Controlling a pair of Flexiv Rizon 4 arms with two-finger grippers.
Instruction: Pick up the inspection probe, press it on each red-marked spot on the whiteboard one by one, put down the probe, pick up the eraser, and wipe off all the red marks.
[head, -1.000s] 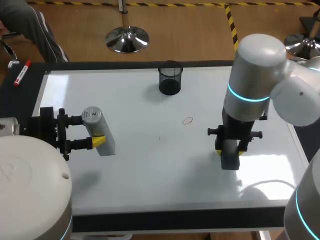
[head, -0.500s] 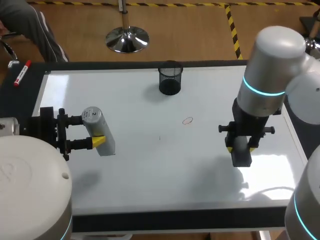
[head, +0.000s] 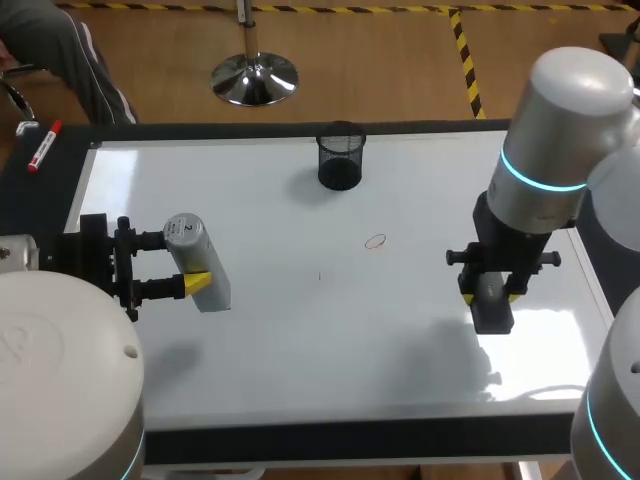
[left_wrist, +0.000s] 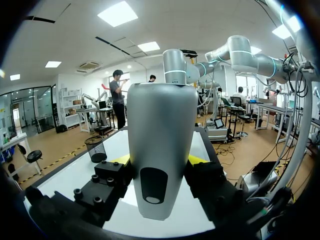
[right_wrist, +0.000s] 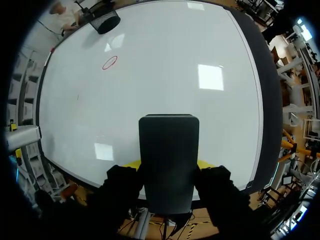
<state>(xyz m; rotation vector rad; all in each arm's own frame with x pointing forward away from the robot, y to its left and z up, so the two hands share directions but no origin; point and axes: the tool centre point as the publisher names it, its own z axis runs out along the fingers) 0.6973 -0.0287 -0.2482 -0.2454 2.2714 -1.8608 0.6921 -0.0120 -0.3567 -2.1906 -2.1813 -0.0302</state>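
My right gripper (head: 491, 297) is clamped on the black eraser (head: 492, 314), over the whiteboard (head: 300, 340) well to the right of the red ring (head: 375, 241) and nearer my side. My left gripper (head: 186, 263) grips the grey inspection probe (head: 190, 245) far to the ring's left. I judge the wipe needs the eraser set flat just beside the ring, then swept across with even pressure over its whole outline.

The whiteboard (head: 300, 330) is glossy white inside a black frame. At twelve o'clock on it the mesh cup (head: 340, 157) is black, and the ring mark (head: 375, 241) near the centre is red. The probe (head: 190, 250) is silver-grey, the eraser (head: 491, 305) charcoal, the fingertips (head: 198, 284) bright yellow, and the right arm (head: 560, 110) pale grey with a cyan band.
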